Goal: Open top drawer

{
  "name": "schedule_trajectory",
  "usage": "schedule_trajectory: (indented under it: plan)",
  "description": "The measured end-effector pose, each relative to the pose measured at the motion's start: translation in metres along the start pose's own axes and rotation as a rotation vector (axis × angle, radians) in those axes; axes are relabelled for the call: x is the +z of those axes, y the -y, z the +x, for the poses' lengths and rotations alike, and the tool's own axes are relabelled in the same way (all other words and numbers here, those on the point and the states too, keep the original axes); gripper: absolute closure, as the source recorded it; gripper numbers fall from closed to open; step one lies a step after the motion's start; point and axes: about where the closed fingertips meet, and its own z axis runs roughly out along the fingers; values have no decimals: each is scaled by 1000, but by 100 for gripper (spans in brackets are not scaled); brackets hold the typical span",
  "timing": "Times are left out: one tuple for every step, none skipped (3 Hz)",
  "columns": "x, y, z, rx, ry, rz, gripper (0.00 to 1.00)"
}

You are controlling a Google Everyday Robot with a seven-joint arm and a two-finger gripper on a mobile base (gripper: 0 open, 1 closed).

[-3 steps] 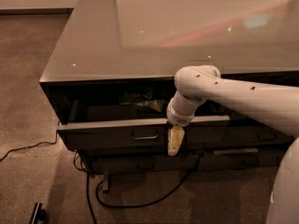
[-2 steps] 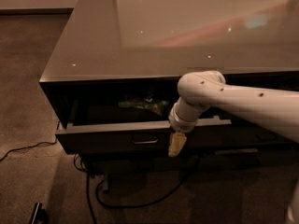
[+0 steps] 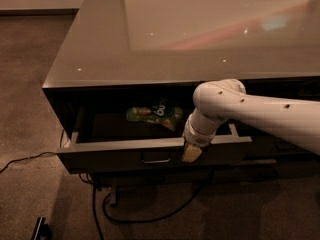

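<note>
Camera view gives us 1 white arm (image 3: 260,115) reaching in from the right edge, running leftward and slightly up across the front of the desk (image 3: 175,39). At a rounded joint near the desk's front edge it bends sharply and turns down, so that the wrist points at the floor. We see small dark dots along the arm's shell.

The claw (image 3: 191,153) hangs at the end of that wrist, a pale yellowish tip pointing down. It lies over the front panel of the top drawer (image 3: 110,156), just right of the handle (image 3: 155,160) and apart from it. We cannot tell whether the claw is spread or closed, nor whether it grips anything; it appears to touch or hook over the drawer's upper front edge.

The top drawer stands partly open under the glossy desk top, its front panel well forward of the desk's edge and its dark inside showing. A green bag (image 3: 154,116) lies inside, toward the back, left of the wrist.

Below the desk, a dark cable (image 3: 150,217) loops over the carpet (image 3: 35,59), and a small dark object (image 3: 40,229) sits at the lower left.
</note>
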Motion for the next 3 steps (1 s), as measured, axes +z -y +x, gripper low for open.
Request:
schedule_trajectory:
  plan:
    - [-1,-6,2,12,0,2,88]
    - [-3,-7,2,13,0,2,100]
    - [-5,-16,5,30,2,2,100]
